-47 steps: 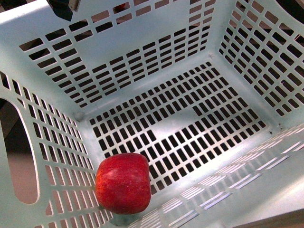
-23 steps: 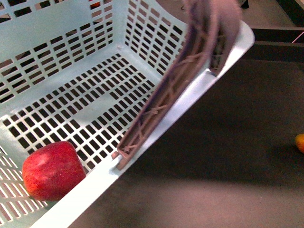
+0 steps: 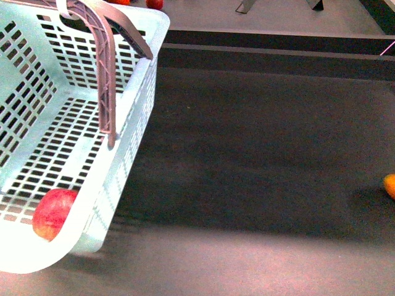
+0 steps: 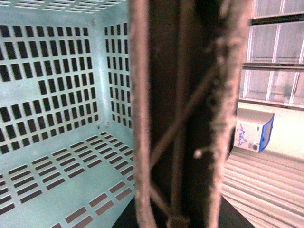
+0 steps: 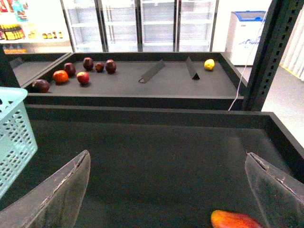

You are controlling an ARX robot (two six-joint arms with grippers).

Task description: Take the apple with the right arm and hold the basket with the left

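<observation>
Shifted leftward since half a second ago, the basket (image 3: 133, 117) is now seen at the left of the dark tabletop (image 3: 259, 154). Its long axis runs away from the robot and its opening is tipped up toward the camera. The apple (image 3: 54, 213) is lodged in the nearest corner. The handle (image 3: 105, 74) is raised over the rim. Right gripper (image 5: 164, 190): fingers spread wide, nothing held; orange fruit (image 5: 235, 221) near it. Left gripper: closed on the basket's handle.

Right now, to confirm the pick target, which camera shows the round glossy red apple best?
The front view: the apple lies in the pale mint-green slotted plastic basket's near corner. Left wrist shows only basket interior and handle; right wrist only its edge.
</observation>
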